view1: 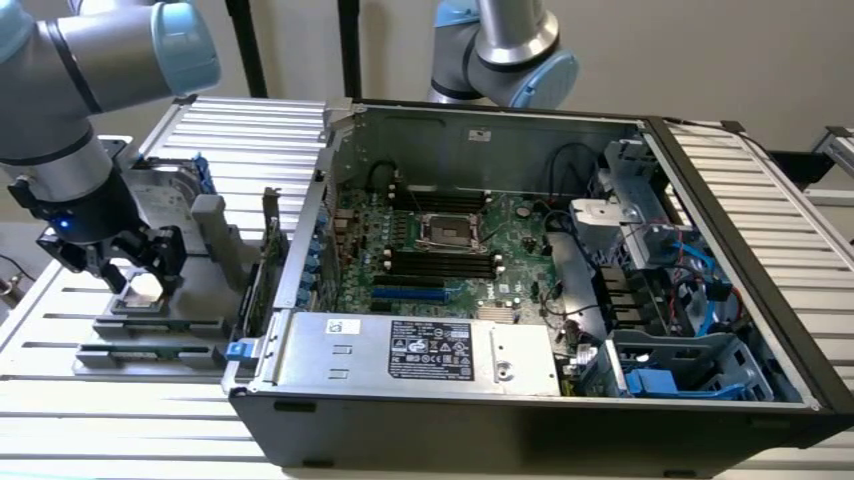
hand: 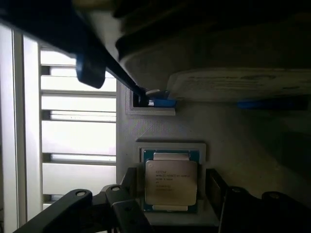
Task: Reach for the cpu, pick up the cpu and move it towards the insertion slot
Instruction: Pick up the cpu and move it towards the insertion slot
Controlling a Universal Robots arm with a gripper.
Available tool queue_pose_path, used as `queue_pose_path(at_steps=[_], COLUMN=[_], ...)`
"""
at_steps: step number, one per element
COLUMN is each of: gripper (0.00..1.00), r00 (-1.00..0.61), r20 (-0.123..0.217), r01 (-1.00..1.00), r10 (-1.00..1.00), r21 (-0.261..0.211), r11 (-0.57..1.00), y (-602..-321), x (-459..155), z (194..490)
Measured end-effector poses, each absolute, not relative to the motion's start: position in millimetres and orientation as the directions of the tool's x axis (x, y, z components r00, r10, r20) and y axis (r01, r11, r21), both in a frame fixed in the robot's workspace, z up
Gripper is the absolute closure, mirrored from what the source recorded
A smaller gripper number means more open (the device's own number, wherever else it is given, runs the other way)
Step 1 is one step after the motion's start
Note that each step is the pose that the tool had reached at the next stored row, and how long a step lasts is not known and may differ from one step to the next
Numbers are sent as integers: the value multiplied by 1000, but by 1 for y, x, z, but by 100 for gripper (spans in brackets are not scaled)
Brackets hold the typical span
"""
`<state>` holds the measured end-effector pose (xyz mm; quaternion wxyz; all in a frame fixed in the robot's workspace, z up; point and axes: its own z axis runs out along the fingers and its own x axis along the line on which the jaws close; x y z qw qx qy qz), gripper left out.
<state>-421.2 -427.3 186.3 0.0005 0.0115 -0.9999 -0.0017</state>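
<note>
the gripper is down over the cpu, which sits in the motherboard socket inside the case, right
Not quite. The gripper is down over the cpu, but the cpu sits in a pale holder outside the case, as the wrist view shows. The insertion slot on the motherboard shows a dark centre.

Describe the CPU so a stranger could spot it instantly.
Beside the open black computer case, on the exterior view's left, sits a grey fixture tray. On it, straddled by the open gripper, lies the cpu, a small flat silvery square in a pale frame, unlike the larger upright blue-edged drive nearby.
</note>
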Motion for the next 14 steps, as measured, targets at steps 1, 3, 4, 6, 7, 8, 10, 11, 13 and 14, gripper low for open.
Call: queue_pose_path(at_steps=[1, 3, 4, 6, 7, 8, 10, 11, 13, 14], gripper=[33, 33, 33, 33, 41, 41, 45, 45, 45, 45], r00=[-1000, -1000, -1000, -1000, -1000, -1000, -1000, -1000, -1000, -1000], r20=[1, 1, 1, 1, 1, 1, 1, 1, 1, 1], r01=[-23, -23, -23, -23, -23, -23, -23, -23, -23, -23], r10=[-23, -23, -23, -23, -23, -23, -23, -23, -23, -23], r21=[3, 3, 3, 3, 3, 3, 3, 3, 3, 3], r11=[1000, 1000, 1000, 1000, 1000, 1000, 1000, 1000, 1000, 1000], y=[-427, -427, -427, -427, -427, -427, -427, -427, -427, -427], x=[-421, -421, -421, -421, -421, -421, -421, -421, -421, -421], z=[186, 186, 186, 186, 186, 186, 186, 186, 186, 186])
